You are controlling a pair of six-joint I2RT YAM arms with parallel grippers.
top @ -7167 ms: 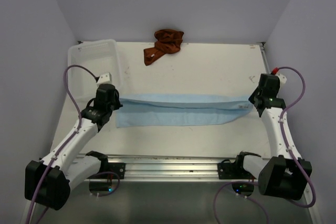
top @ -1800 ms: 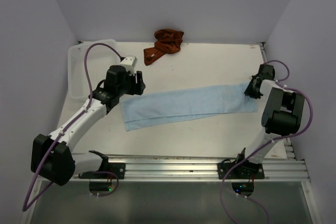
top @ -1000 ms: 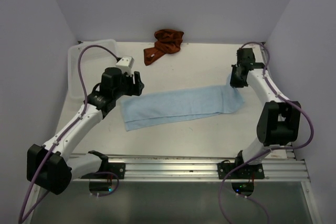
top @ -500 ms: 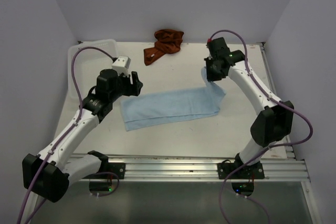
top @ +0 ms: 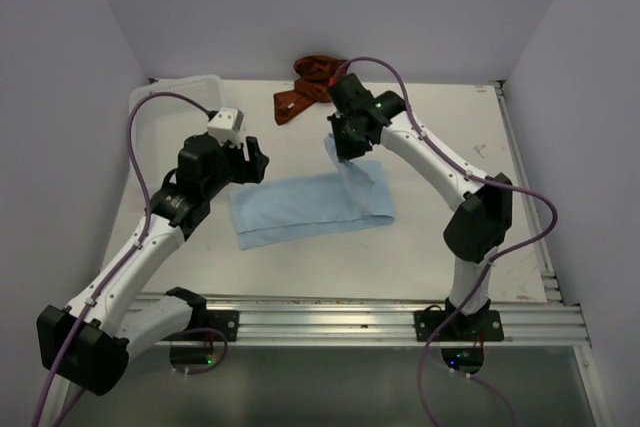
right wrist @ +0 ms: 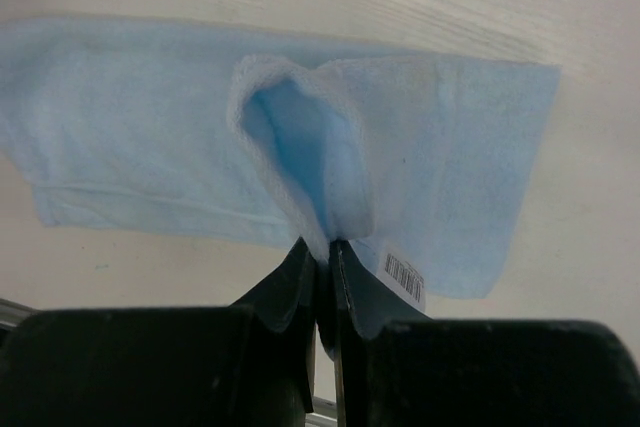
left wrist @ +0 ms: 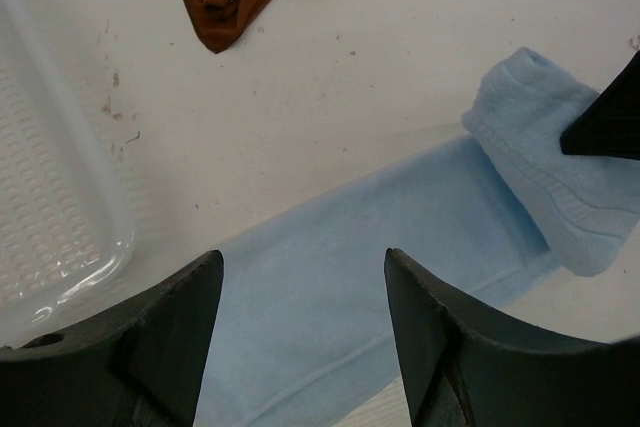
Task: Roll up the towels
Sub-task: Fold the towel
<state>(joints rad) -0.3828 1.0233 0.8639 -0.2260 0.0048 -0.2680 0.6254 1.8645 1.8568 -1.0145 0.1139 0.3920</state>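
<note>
The light-blue towel (top: 300, 209) lay around the middle of the surface (top: 430, 237), running left to right, with most of its length flat. Its right end was raised and doubled back over the flat part, forming a soft loop. The right gripper (top: 345, 144) was clenched on that raised end, its 2 fingers pinching the cloth between their tips; the wrist view showed a small barcode label (right wrist: 403, 275) on the fabric just beside the pinch. The right arm reached across from the right side toward the centre of the surface.

The left gripper (left wrist: 300, 257) was released, its 2 fingers spread wide and grasping nothing. It hung above the towel's left part, apart from the cloth.

The rust towel (top: 312, 85) sat crumpled at the far edge of the surface, near its middle, well apart from the blue one. A white mesh basket (top: 150, 107) stood in the far left corner.
</note>
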